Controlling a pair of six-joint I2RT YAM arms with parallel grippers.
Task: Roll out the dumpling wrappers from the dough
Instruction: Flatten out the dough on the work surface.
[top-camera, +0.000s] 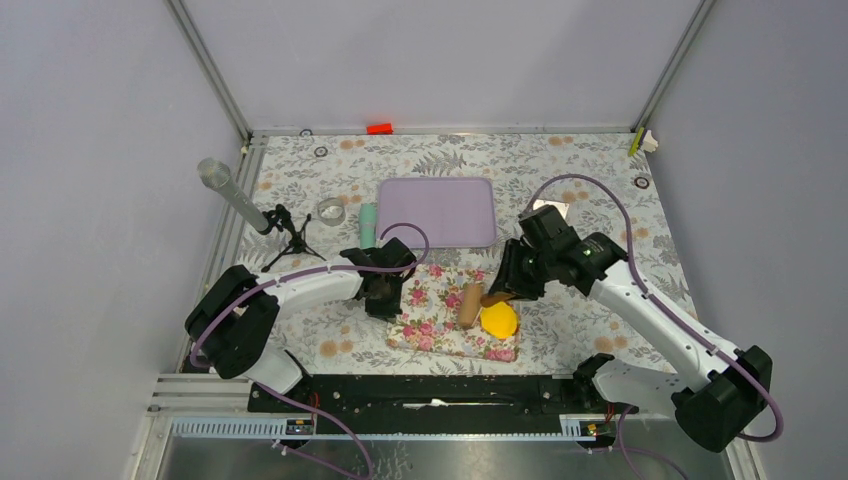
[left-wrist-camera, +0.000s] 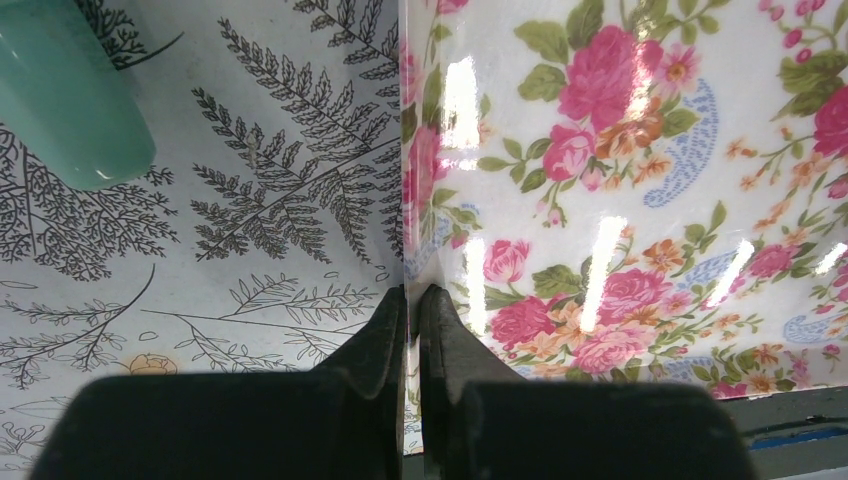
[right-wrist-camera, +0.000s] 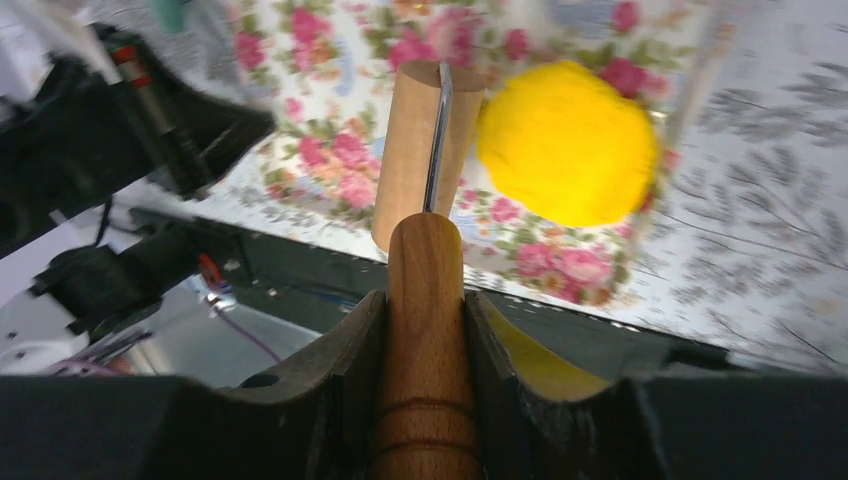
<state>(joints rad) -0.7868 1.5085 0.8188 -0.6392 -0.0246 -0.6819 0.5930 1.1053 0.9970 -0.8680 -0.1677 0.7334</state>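
Note:
The dough (top-camera: 499, 319) (right-wrist-camera: 565, 140) is a bright yellow, flattened roundish piece on the floral mat (top-camera: 440, 320) (left-wrist-camera: 640, 180). No dumpling wrappers are in view. A wooden rolling pin (top-camera: 468, 303) (right-wrist-camera: 410, 150) lies on the mat just left of the dough, its barrel against the dough's edge. My right gripper (top-camera: 497, 296) (right-wrist-camera: 425, 300) is shut on the pin's handle, with a yellow smear on one finger (right-wrist-camera: 520, 350). My left gripper (top-camera: 383, 303) (left-wrist-camera: 411, 292) is shut on the mat's left edge.
A purple tray (top-camera: 437, 211) lies behind the mat. A teal cylinder (top-camera: 367, 225) (left-wrist-camera: 65, 90) and a clear ring (top-camera: 331, 210) are to its left. A microphone on a small tripod (top-camera: 240, 200) stands at the table's left edge. Walls enclose three sides.

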